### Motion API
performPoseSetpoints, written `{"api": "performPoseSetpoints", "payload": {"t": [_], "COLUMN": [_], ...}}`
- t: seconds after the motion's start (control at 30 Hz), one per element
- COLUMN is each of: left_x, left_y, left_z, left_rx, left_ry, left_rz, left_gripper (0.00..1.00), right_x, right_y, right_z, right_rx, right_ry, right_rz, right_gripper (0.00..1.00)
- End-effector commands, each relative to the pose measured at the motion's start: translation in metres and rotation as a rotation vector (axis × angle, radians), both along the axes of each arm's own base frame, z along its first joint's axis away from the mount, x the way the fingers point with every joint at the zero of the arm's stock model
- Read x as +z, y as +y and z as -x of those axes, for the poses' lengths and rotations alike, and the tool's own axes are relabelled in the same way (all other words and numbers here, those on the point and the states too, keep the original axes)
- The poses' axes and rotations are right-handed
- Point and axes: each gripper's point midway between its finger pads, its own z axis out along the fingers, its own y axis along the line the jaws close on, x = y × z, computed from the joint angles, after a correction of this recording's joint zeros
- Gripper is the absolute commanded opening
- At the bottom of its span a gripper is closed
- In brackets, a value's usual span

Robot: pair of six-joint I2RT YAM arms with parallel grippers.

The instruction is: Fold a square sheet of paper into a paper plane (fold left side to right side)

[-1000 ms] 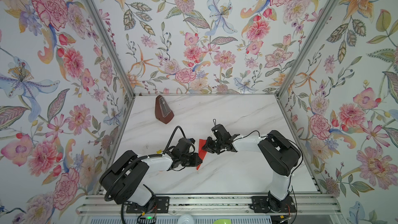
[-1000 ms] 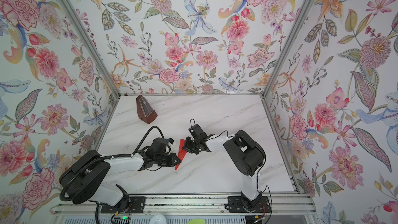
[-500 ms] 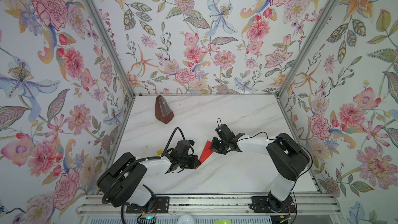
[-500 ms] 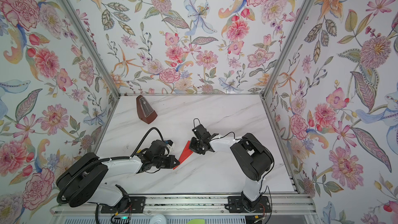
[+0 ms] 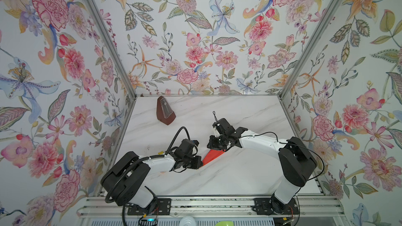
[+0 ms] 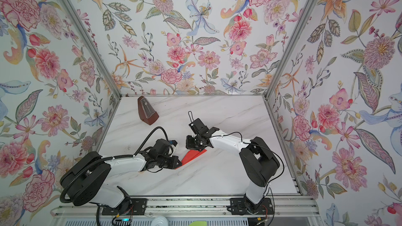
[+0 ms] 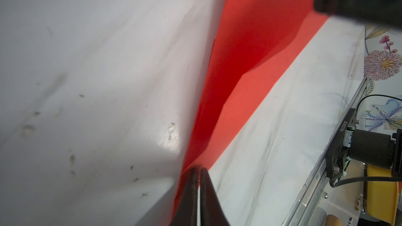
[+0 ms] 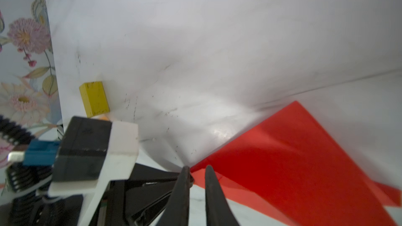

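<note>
Folded red paper on marble table. Left gripper jaws closed at near-left tip; right gripper jaws narrowly apart over far-right end.

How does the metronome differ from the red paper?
The metronome is dark brown, the red paper bright red. The metronome stands as a solid pyramid, clear of both arms; the red paper is a thin folded sheet between the left pincer and right pincer. Both narrow toward one end.
</note>
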Motion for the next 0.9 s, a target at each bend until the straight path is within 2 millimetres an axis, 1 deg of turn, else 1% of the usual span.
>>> {"api": "performPoseSetpoints", "payload": {"t": [0.0, 0.07, 0.1, 0.2, 0.3, 0.47, 0.67, 0.87], "left_x": [-0.046, -0.046, -0.046, -0.045, -0.046, -0.046, -0.047, -0.048], "left_y": [0.043, 0.043, 0.043, 0.043, 0.044, 0.042, 0.044, 0.044], "left_z": [0.032, 0.032, 0.031, 0.032, 0.032, 0.03, 0.032, 0.033], "left_rx": [0.008, 0.011, 0.011, 0.011, 0.013, 0.01, 0.009, 0.011], "left_ry": [0.126, 0.124, 0.123, 0.123, 0.122, 0.122, 0.122, 0.125], "left_rz": [-0.22, -0.219, -0.219, -0.22, -0.225, -0.216, -0.223, -0.222], "left_gripper": [0.08, 0.08, 0.08, 0.07, 0.06, 0.05, 0.05, 0.05], "right_x": [-0.02, -0.025, -0.027, -0.04, -0.052, -0.06, -0.072, -0.09], "right_y": [0.014, 0.022, 0.023, 0.02, 0.016, 0.018, 0.007, -0.016], "right_z": [0.038, 0.048, 0.05, 0.053, 0.057, 0.059, 0.058, 0.056], "right_rx": [0.178, 0.221, 0.225, 0.216, 0.209, 0.207, 0.176, 0.135], "right_ry": [0.067, 0.074, 0.079, 0.104, 0.132, 0.148, 0.172, 0.195], "right_rz": [0.042, 0.057, 0.063, 0.092, 0.105, 0.095, 0.128, 0.189], "right_gripper": [0.14, 0.11, 0.11, 0.05, 0.03, 0.03, 0.03, 0.03]}}
